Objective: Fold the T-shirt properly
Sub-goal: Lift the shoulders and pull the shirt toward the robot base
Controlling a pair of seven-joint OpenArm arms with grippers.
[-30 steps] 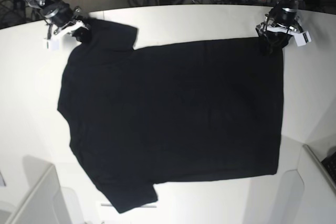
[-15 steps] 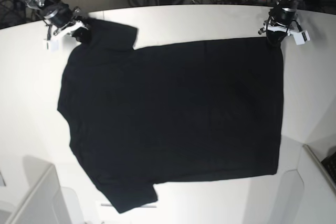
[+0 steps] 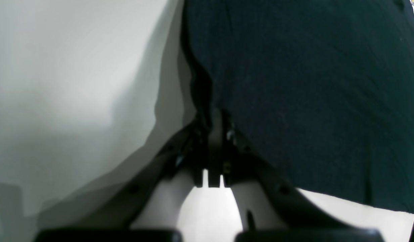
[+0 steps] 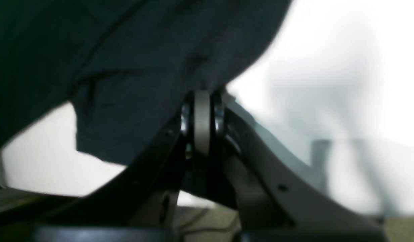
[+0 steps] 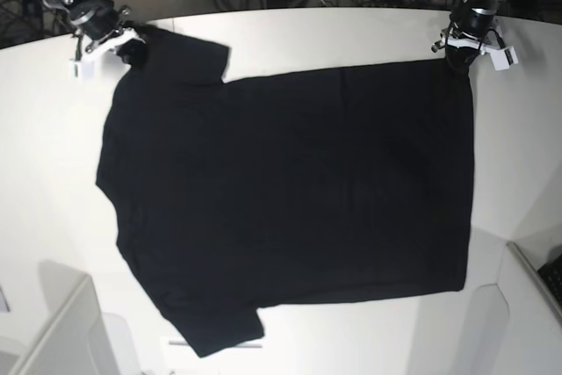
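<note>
The surface (image 5: 334, 32) is white and big, and the T-shirt (image 5: 290, 191) lies flat on it, plain black side up, covering most of the middle. Collar end is toward the base view's left, bottom hem toward its right; one sleeve points to the far edge, the other to the near edge.

My two tools sit at the far corners of the cloth, prob. because I want to lift that whole far edge at once and bring it over for a first fold. So the grip points are well apart, one per corner.

Left tool (image 5: 463, 48) is closed on the T-shirt at the far hem corner. Right tool (image 5: 123, 44) is closed on the far sleeve.

Base view gives the full layout but the tool tips are too small there to judge. The wrist views fill this gap: in the left wrist view the cloth edge goes down between the closed left tool (image 3: 212, 134), w/ the corner a bit raised off the surface. In the right wrist view the sleeve fabric bunches at the right tool (image 4: 201, 117), also pinched.
</note>
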